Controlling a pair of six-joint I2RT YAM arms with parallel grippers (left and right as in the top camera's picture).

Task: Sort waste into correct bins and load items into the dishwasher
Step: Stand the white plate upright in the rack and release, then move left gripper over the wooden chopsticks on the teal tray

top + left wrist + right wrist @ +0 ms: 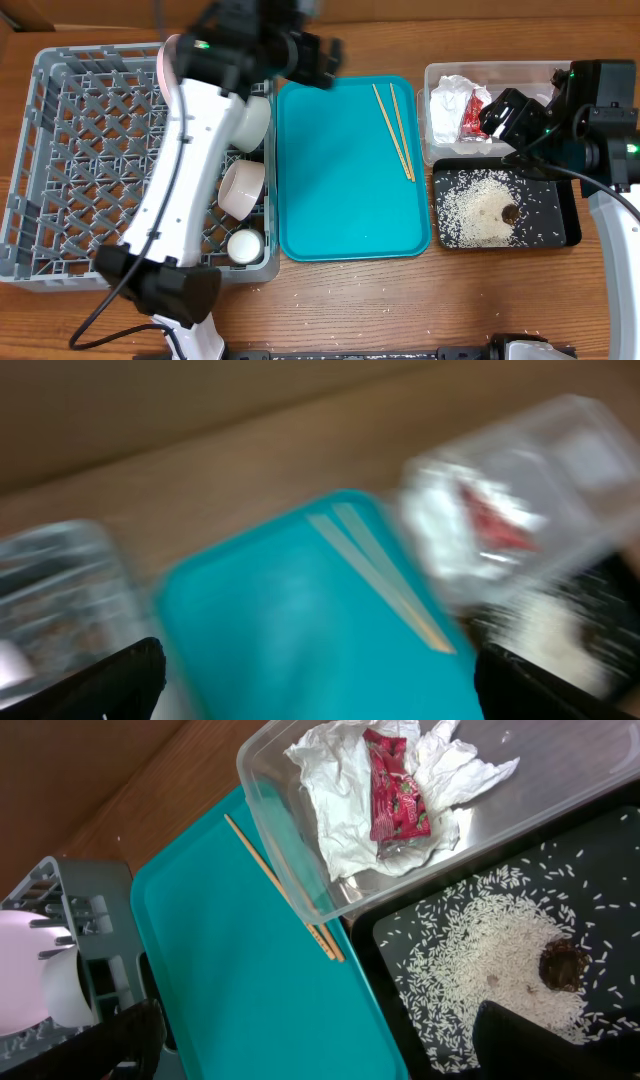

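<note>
Overhead view, w/ both wrist views. Dish rack: grey lattice, filling the left third of the frame, crossed diagonally by the white L arm. Along the rack's right edge sat two bowls, the upper and the lower, w/ the small white cup below them. The pink plate showed only a rim at upper left, the rest hidden by the arm.

Teal tray: centre of frame, carrying the chopsticks, which lay close together in its upper right part.

Clear tub: upper right, holding the crumpled napkin w/ the red wrapper on it. Black tray: directly below the tub, holding scattered rice and a brown lump beside the heap.

L gripper: above the tray's top left corner, fingers spread wide, nothing between them; view blurred. R gripper: over the tub/black tray boundary, fingers likewise spread wide and holding nothing.
</note>
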